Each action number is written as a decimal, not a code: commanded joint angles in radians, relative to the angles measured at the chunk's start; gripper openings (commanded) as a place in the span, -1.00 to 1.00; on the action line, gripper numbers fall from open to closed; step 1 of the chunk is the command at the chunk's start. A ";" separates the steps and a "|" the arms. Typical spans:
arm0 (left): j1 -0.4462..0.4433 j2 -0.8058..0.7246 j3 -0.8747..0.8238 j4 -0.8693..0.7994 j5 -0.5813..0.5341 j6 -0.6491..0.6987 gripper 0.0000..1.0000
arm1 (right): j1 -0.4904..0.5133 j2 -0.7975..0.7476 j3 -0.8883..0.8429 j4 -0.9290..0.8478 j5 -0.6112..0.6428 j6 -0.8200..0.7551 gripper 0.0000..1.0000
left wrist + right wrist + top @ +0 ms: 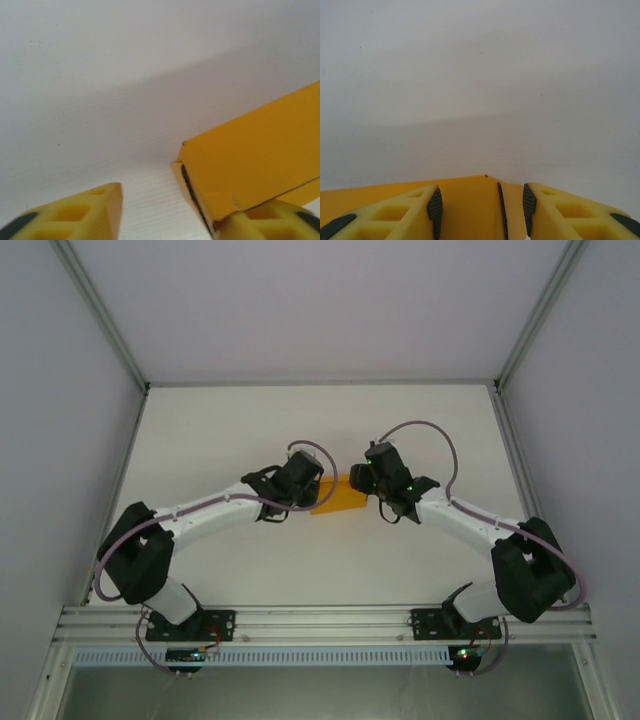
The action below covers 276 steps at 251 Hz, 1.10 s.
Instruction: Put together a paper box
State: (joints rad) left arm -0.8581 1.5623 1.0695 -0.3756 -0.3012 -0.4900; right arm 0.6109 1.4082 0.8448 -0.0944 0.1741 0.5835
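You have one paper box (pixel 335 495) lying mid-tabletop (pixel 320 430) between two tools. Your left tool (pixel 175 205) stands open, with the box's corner beside one finger, ungripped. Your right tool (pixel 481 200) straddles the box's end, jaws apart. You seem to be closing an end; next, pinch it squarely.

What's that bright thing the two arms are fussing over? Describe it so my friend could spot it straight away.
Start at the white table and follow both arms to where they nearly meet in its middle. There, between the left gripper and the right gripper, sits the paper box. It is a raised, box-shaped piece of orange-yellow card, unlike the bulky black-and-white arms beside it.
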 commanded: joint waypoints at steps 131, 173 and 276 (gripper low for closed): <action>0.090 -0.113 -0.012 -0.086 0.443 0.170 0.99 | 0.025 0.033 -0.102 -0.057 -0.009 0.096 -0.28; 0.155 -0.115 -0.015 -0.049 0.487 0.058 0.99 | 0.033 0.031 -0.123 -0.050 -0.008 0.110 -0.31; 0.261 -0.057 -0.153 0.157 0.727 -0.121 0.69 | 0.048 0.009 -0.150 -0.063 -0.004 0.121 -0.28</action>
State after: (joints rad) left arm -0.5972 1.4879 0.9531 -0.2943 0.3290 -0.5457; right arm 0.6403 1.3846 0.7506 0.0383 0.1955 0.6903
